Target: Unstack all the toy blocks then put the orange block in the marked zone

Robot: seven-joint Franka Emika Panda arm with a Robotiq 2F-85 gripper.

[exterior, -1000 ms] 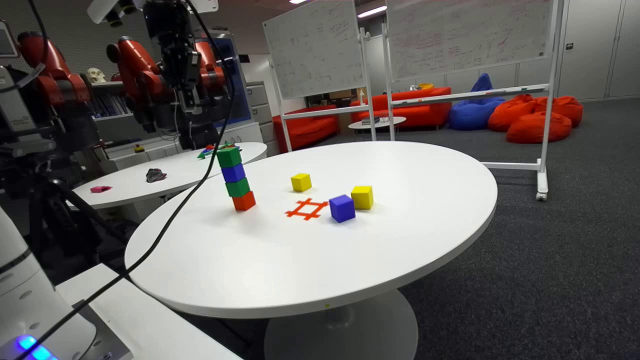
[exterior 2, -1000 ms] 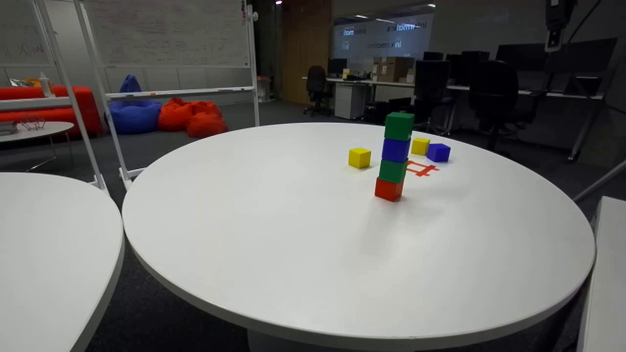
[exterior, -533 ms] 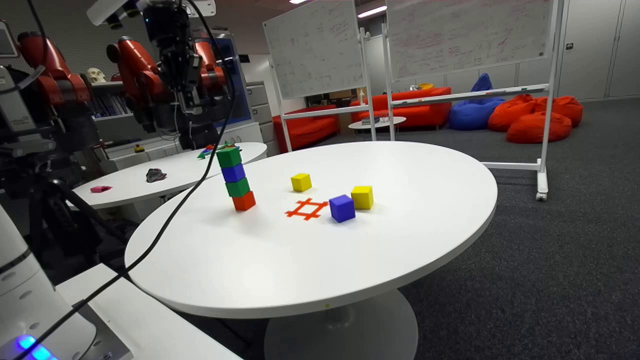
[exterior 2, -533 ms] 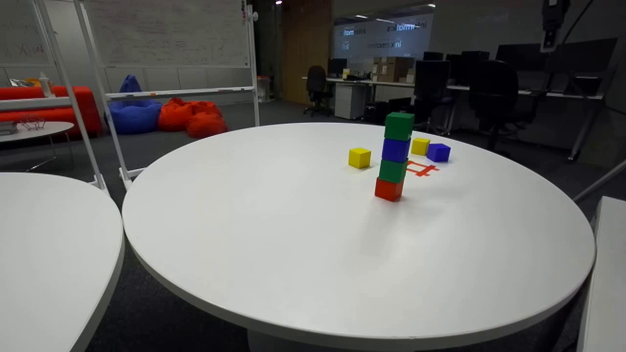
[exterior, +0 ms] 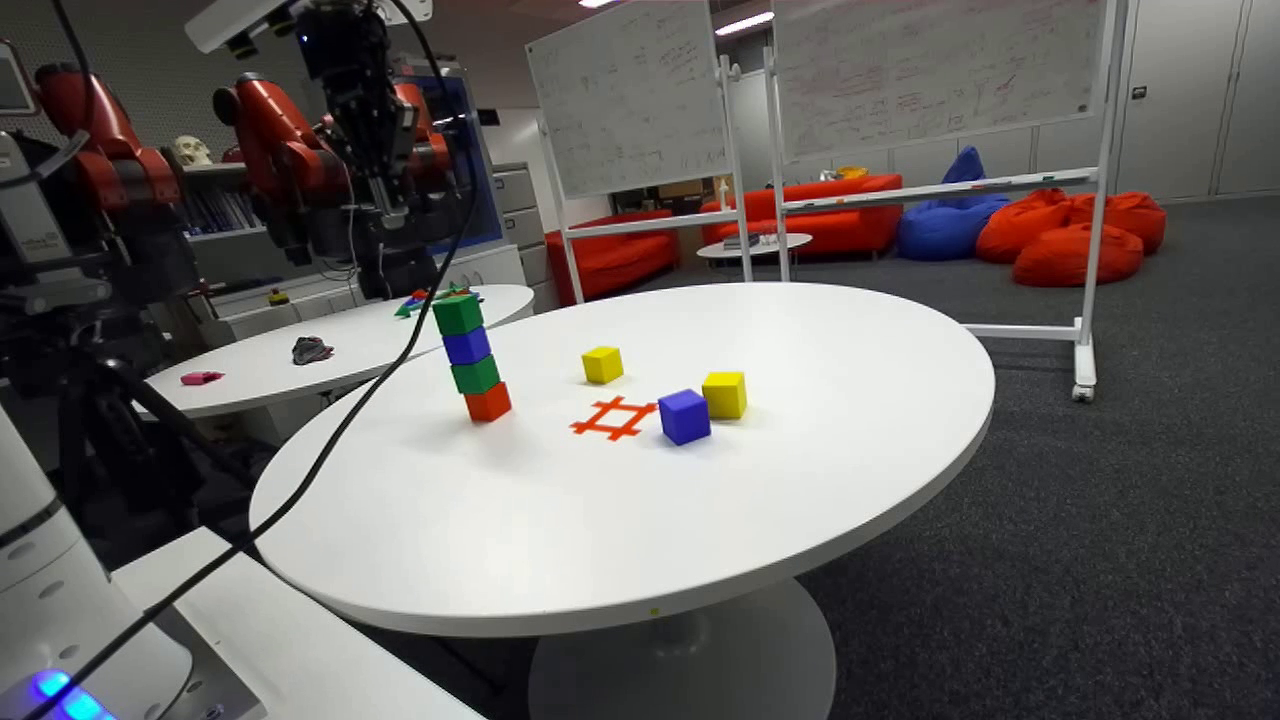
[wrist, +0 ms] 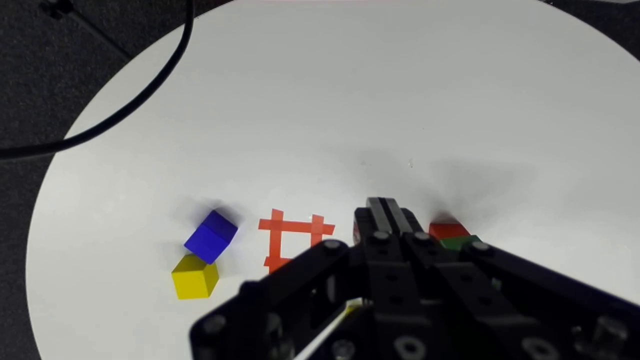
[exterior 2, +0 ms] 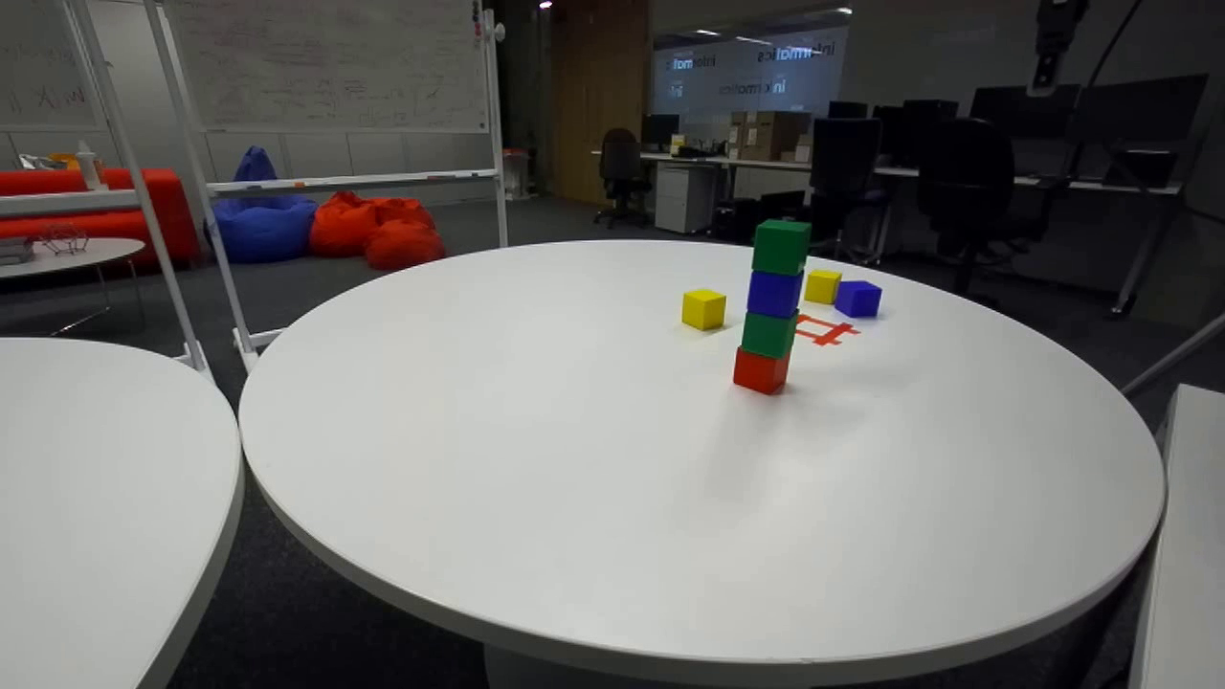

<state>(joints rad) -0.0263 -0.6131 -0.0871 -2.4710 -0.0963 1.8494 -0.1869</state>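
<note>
A leaning stack of several blocks stands on the round white table. From the top it has a green block, a blue block, another green block and the orange-red block at the bottom. The marked zone is a square of orange-red tape, with no block inside in the exterior views. A loose blue block and yellow block sit close together beside it. Another yellow block lies behind it. My gripper is shut and empty, high above the table; it hides most of the stack in the wrist view.
A black cable hangs along the arm and crosses the wrist view. A second white table stands beside the round one, with small items on it. Whiteboards stand behind.
The gripper has moved slightly right in the exterior view with the robot base, and left in the opposite exterior view. The blocks have not moved.
</note>
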